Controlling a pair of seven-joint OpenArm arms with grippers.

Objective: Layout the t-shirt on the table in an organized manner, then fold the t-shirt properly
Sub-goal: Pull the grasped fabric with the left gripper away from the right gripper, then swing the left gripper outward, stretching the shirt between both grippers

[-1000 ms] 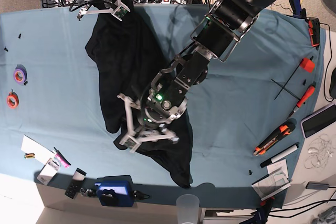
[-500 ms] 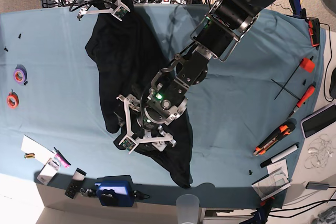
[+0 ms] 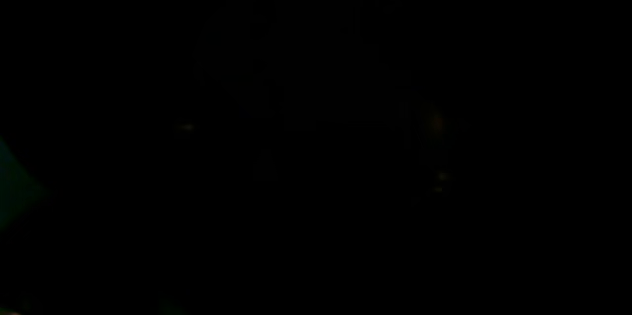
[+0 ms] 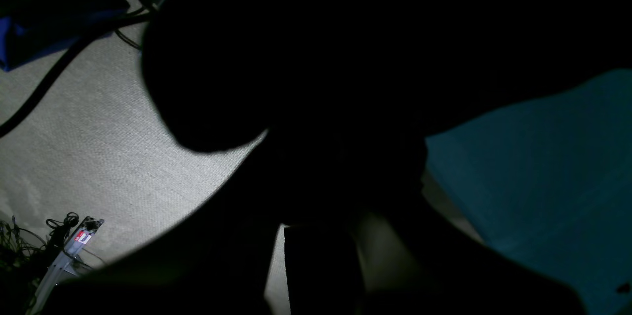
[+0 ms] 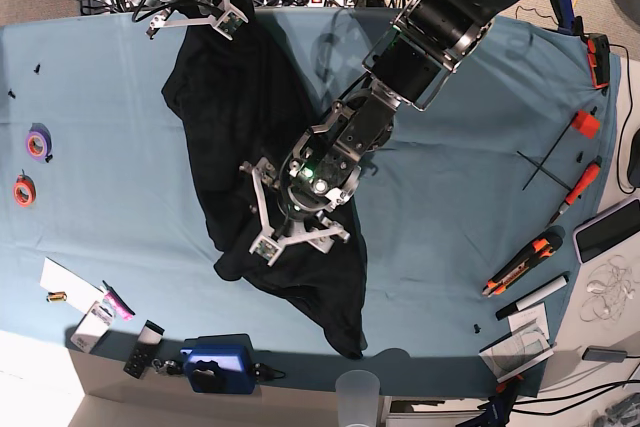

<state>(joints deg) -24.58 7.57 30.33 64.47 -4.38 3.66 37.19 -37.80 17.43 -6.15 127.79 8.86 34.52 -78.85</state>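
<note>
Dark t-shirt (image 4: pixel 345 58) cloth fills the middle and top of the frame. The teal surface (image 4: pixel 543 167) shows at right, grey carpet floor (image 4: pixel 98 147) with cables (image 4: pixel 44 83) at left.

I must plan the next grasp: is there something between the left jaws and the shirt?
Nothing visible. The left gripper hangs directly over the shirt, jaws spread, and no other object lies between them.

Teal table (image 5: pixel 450 197): black t-shirt (image 5: pixel 240 117), tape rolls (image 5: pixel 38 143), screwdrivers (image 5: pixel 575 187).
</note>
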